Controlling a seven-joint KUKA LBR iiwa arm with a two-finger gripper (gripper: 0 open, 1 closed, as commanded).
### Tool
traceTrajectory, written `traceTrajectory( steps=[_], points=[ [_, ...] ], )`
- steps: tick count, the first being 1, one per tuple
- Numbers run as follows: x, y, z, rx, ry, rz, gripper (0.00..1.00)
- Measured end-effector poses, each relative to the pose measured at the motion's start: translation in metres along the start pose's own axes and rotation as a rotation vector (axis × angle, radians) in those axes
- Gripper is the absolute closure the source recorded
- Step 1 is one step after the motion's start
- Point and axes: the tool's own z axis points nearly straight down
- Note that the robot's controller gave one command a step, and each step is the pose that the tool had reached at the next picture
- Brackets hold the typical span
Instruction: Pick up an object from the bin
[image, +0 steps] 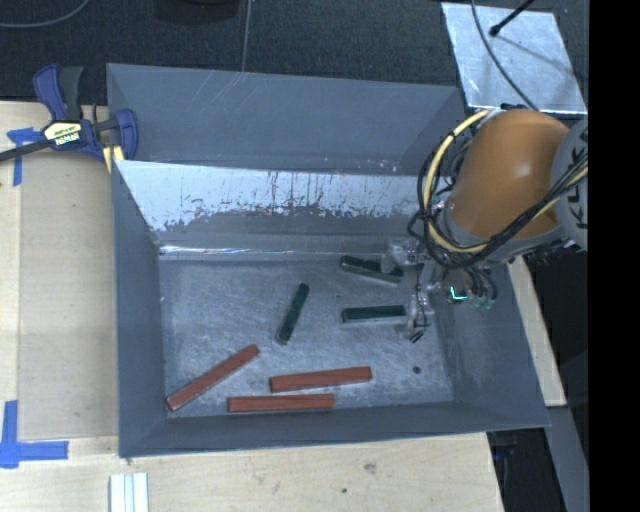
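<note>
- Gripper (345, 290) low on the bin (140, 330) floor's right side, jaws spread, nothing between
- Green stick (292, 313) lies just left
- Nothing picked yet; grab and lift remain

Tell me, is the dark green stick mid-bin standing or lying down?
Lying: the dark green stick rests full-length on the grey metal bin floor.

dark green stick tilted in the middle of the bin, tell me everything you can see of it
The dark green stick is a slim, straight bar with a dull surface; material unclear. It lies flat on the bin floor near the middle, upper end tilted right. Nothing touches it: a reddish-brown stick lies apart below-left, a second green stick apart to its right.
</note>
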Motion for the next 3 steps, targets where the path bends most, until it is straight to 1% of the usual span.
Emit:
traceTrajectory(
  steps=[1,2,3],
  points=[
    [0.0,-0.004,0.103,0.0,0.0,0.102,0.0],
    [-0.003,-0.004,0.097,0.001,-0.01,0.1,1.0],
    [0.007,-0.044,-0.04,0.003,-0.017,0.089,1.0]
  ],
)
